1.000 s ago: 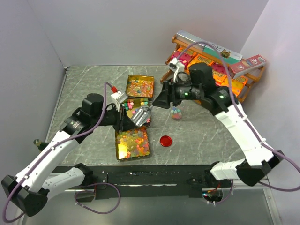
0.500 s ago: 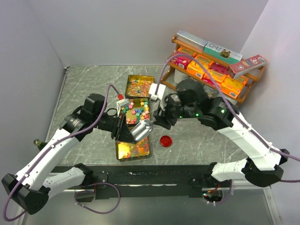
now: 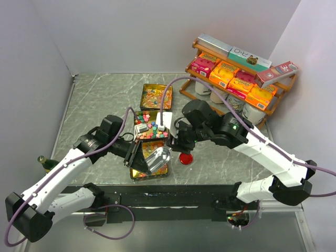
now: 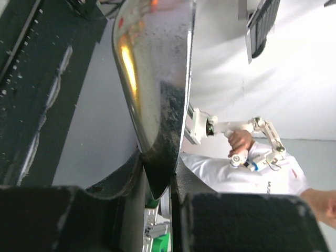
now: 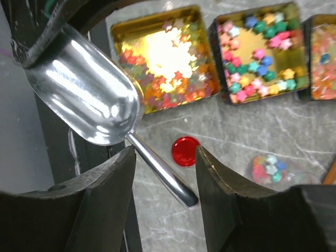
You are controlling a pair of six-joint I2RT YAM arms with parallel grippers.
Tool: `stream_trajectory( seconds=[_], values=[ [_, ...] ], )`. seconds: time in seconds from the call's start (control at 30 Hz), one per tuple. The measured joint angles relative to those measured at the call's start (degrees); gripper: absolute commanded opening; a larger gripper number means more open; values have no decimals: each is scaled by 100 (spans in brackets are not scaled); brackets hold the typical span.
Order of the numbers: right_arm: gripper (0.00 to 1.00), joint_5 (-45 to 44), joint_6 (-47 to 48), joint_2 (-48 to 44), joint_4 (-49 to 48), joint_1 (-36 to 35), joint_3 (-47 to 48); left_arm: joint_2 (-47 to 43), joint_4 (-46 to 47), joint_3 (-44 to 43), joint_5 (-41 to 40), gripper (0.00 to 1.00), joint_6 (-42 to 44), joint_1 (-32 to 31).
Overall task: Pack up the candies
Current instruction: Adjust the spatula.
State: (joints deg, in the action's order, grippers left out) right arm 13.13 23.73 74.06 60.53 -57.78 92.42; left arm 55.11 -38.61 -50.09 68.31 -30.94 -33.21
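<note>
The candies are small coloured stars and gummies lying in three gold tins: a near tin, a middle tin and a far tin. My left gripper is shut on the bowl of a shiny metal scoop, held over the near tin. In the left wrist view the scoop stands edge-on between the fingers of that gripper. My right gripper is open, its fingers on either side of the scoop handle. A small clear jar with some candies stands on the table.
A red round lid lies on the table just right of the near tin. A wooden shelf with orange and pink boxes stands at the back right. A black rail runs along the table's near edge.
My left gripper has brought the scoop down and nearer, over the near tin. My right gripper has swung nearer, away from the jar, to the scoop handle.
</note>
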Motion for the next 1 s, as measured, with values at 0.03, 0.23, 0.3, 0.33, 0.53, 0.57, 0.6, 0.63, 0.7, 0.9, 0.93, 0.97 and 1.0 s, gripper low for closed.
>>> stream_trajectory(
  seconds=[0.03,0.23,0.3,0.33,0.53,0.57,0.6,0.63,0.7,0.9,0.93,0.97,1.0],
  values=[
    [55,-11,9,17,42,-37,-46,-2,-4,9,22,1,-13,-28],
    [47,-7,39,28,129,-155,-184,-2,-39,17,66,1,-20,-225],
    [37,31,81,44,195,-205,-223,-2,-133,17,61,1,-7,-264],
    [35,22,83,50,186,-227,-251,-2,-162,17,63,1,-9,-284],
    [44,103,85,103,136,-284,-437,-2,-306,17,63,1,-11,-326],
    [46,111,85,101,125,-289,-470,-2,-323,17,61,1,-11,-332],
    [47,107,85,103,114,-306,-507,-2,-332,17,61,1,-11,-341],
    [49,87,81,103,92,-328,-553,-2,-343,17,59,1,-13,-350],
    [50,-9,63,109,-13,-389,-656,-2,-345,17,61,1,-17,-374],
    [25,-164,28,94,-306,-492,-1012,0,-433,17,48,1,-20,-407],
    [12,-149,68,83,-291,-501,-1047,0,-437,17,35,1,-17,-407],
    [6,-66,170,61,-179,-544,-1117,0,-428,15,31,1,-13,-398],
    [1,28,267,26,-26,-597,-1182,0,-424,15,11,1,2,-387]
  ],
)
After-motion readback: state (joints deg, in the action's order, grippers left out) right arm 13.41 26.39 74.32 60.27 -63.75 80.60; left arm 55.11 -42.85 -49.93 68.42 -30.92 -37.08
